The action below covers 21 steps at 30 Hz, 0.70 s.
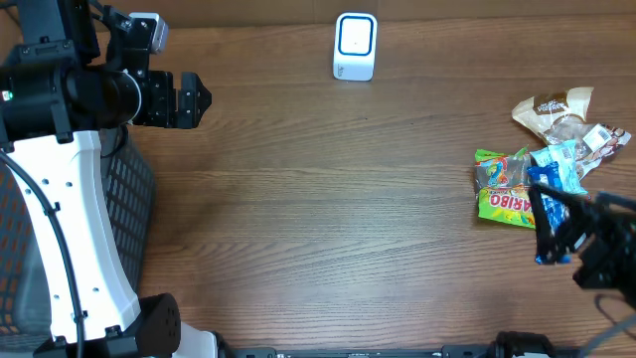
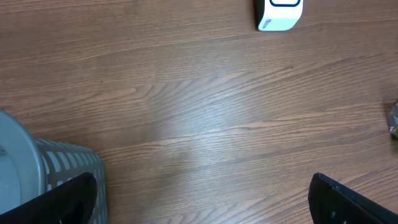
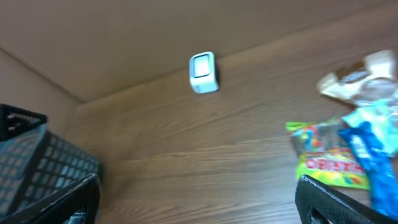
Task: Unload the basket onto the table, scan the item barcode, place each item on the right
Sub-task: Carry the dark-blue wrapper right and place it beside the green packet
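Note:
The white scanner with a blue-framed window (image 1: 355,45) stands at the table's far edge, also seen as the scanner (image 2: 280,14) and the scanner (image 3: 203,71). A pile of snack packets lies at the right: a green Haribo bag (image 1: 505,191), a blue packet (image 1: 558,167) and a beige wrapper (image 1: 553,107). My right gripper (image 1: 549,225) hovers over the pile's near side, open, with bare wood between its fingers in the wrist view (image 3: 199,205). The Haribo bag (image 3: 326,155) and the blue packet (image 3: 373,152) lie just beyond its right finger (image 3: 342,202). My left gripper (image 1: 194,99) is open and empty at the far left.
A dark mesh basket (image 1: 134,209) sits at the left edge under the left arm; it appears as the basket (image 2: 59,168) and the basket (image 3: 37,162) in the wrist views. Bare wooden tabletop (image 1: 328,199) stretches between basket, scanner and pile.

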Each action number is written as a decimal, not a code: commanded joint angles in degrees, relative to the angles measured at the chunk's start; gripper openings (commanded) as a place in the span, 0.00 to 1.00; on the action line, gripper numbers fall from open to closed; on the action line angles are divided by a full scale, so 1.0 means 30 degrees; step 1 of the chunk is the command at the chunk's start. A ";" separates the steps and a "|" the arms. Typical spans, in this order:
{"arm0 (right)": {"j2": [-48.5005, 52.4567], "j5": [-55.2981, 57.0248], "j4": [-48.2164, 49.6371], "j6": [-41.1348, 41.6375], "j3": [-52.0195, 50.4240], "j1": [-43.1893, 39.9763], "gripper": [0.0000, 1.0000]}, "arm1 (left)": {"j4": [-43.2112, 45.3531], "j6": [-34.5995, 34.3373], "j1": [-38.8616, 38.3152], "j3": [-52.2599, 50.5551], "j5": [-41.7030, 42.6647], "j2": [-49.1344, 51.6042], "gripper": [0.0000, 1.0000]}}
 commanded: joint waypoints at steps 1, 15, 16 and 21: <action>-0.0291 0.2973 -0.0007 -0.0335 -0.0007 0.0109 1.00 | 0.0022 0.0146 -0.0029 0.0277 0.0204 0.0000 1.00; -0.8947 0.3774 1.9977 -0.1778 -1.9868 -0.0255 1.00 | 0.0022 0.0146 -0.0029 0.0277 0.0204 0.0000 1.00; -0.9646 0.3789 2.1485 -0.1785 -2.1427 -0.0066 1.00 | 0.0022 0.0146 -0.0029 0.0277 0.0204 0.0000 1.00; -1.2815 0.3898 2.8618 -0.1792 -2.9092 0.0933 1.00 | 0.0022 0.0146 -0.0029 0.0277 0.0204 0.0000 1.00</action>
